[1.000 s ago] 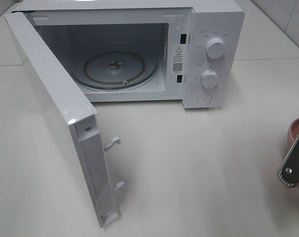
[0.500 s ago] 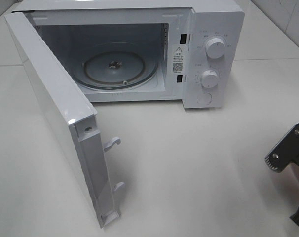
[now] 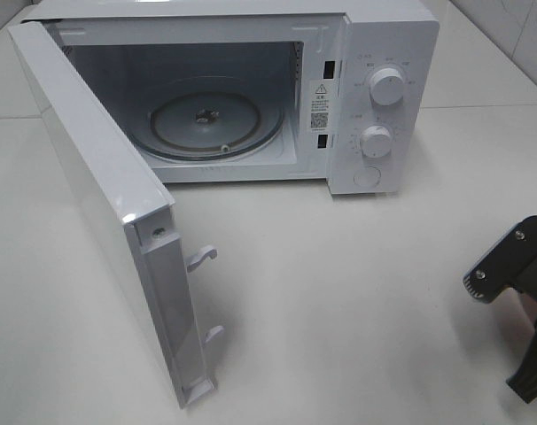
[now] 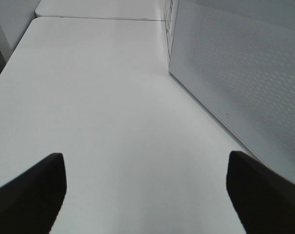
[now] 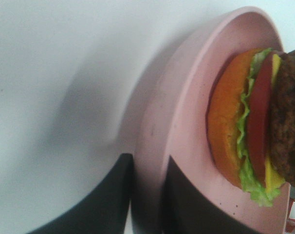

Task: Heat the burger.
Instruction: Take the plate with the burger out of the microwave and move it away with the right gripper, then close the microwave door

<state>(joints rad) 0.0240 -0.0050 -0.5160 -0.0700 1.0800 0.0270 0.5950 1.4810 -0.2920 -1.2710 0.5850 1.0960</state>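
The burger (image 5: 257, 117) lies on a pink plate (image 5: 186, 122) in the right wrist view; only part of the plate shows in the high view. My right gripper (image 5: 147, 204) has one dark finger outside the plate's rim and one inside it, both close against the rim. Whether they press on it cannot be told. In the high view this gripper (image 3: 521, 323) is at the right edge of the table. My left gripper (image 4: 147, 195) is open over bare table beside the microwave door (image 4: 245, 83), with nothing between its fingers.
The white microwave (image 3: 388, 44) stands at the back with its door (image 3: 91, 195) swung wide open toward the front left. Its glass turntable (image 3: 211, 124) holds nothing. Two knobs and a button are on its right panel.
My right gripper has shifted left and up in the high view and turned, and its jaws have closed a little. The pink plate seen earlier at the right edge still shows there in part.
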